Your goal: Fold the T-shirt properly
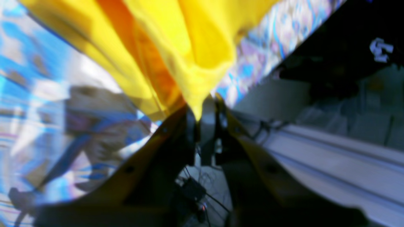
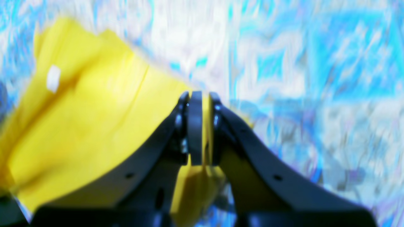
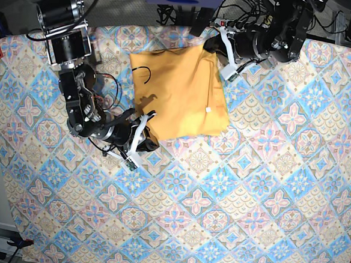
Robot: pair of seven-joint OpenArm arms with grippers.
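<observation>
The T-shirt [image 3: 181, 93] lies partly folded near the desk's [image 3: 267, 192] far edge. Both tools, left [image 1: 206, 110] and right [image 2: 200, 126], are clenched on its fabric (soft, light, prone to sagging), so corners and hems probably give the best hold.

The table [image 3: 11, 240] is covered almost edge to edge by a tablecloth [image 3: 249, 191] patterned in blue, pink and cream diamond tiles; a strip of bare pale top shows along the left and lower edges; on the cloth, toward the far left-of-centre part, lies the T-shirt [image 3: 178, 89], yellow-orange, folded into a rough rectangle with a small white label [image 3: 208, 109] showing near its right edge; the rest of the cloth lies flat.
</observation>
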